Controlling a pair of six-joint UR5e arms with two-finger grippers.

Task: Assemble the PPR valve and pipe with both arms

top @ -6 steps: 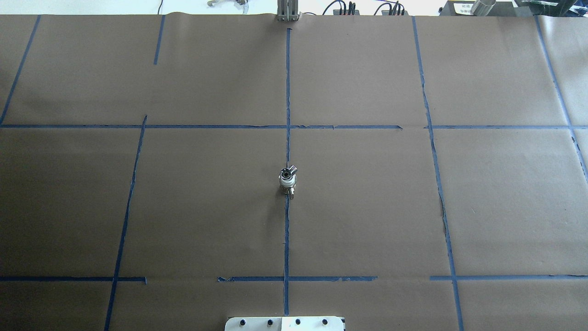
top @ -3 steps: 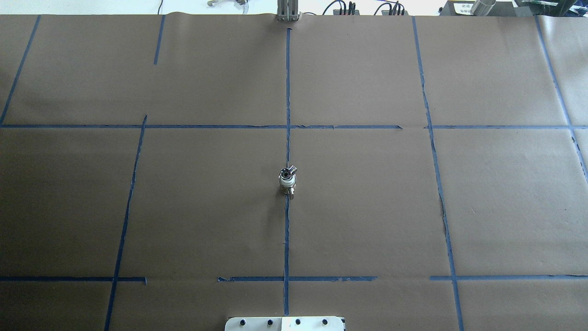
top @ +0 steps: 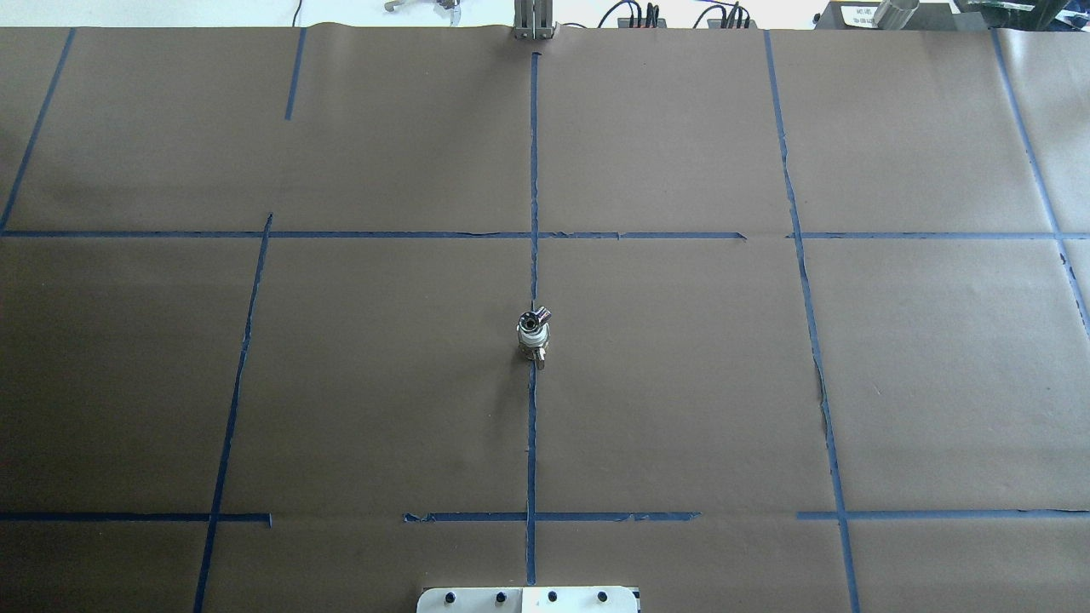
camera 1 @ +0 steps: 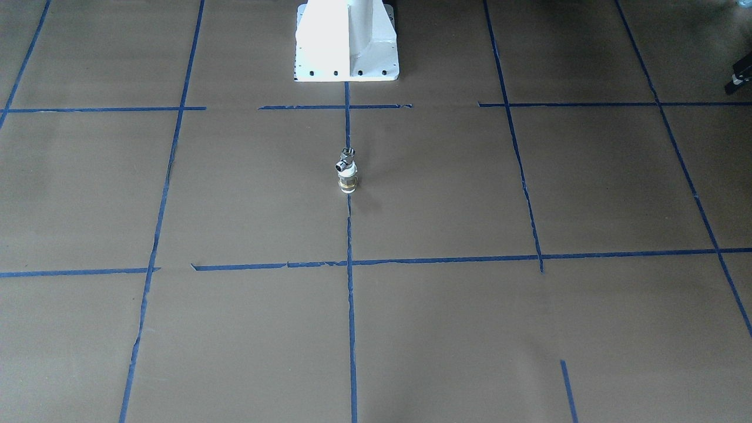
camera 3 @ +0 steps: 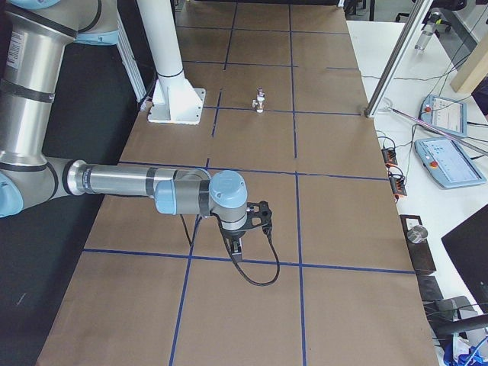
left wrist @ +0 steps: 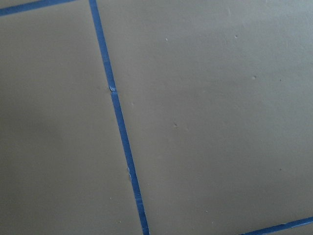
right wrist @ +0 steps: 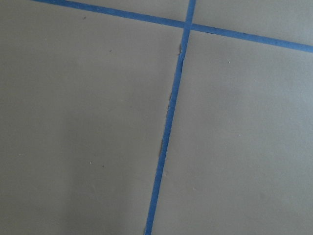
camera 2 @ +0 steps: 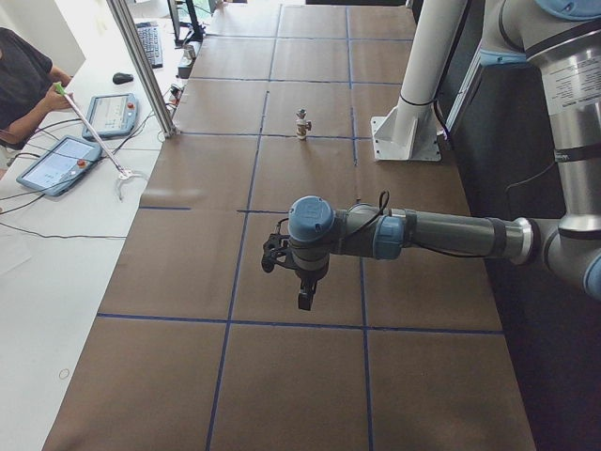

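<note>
A small valve piece (top: 533,334) stands upright on the centre blue tape line, with a chrome top, a white middle and a brass bottom. It also shows in the front view (camera 1: 346,171) and, small, in the left side view (camera 2: 301,124) and the right side view (camera 3: 260,100). No separate pipe shows. My left gripper (camera 2: 305,299) hangs over the table far to the valve's left. My right gripper (camera 3: 238,248) hangs far to its right. Both show only in the side views, and both are open. Both wrist views show only brown paper and blue tape.
Brown paper (top: 681,383) with a blue tape grid covers the table. The white robot base (camera 1: 346,41) stands at the near edge behind the valve. An operator (camera 2: 23,85) and tablets (camera 2: 58,162) are at the far side. A dark part (camera 1: 739,76) shows at the front view's right edge.
</note>
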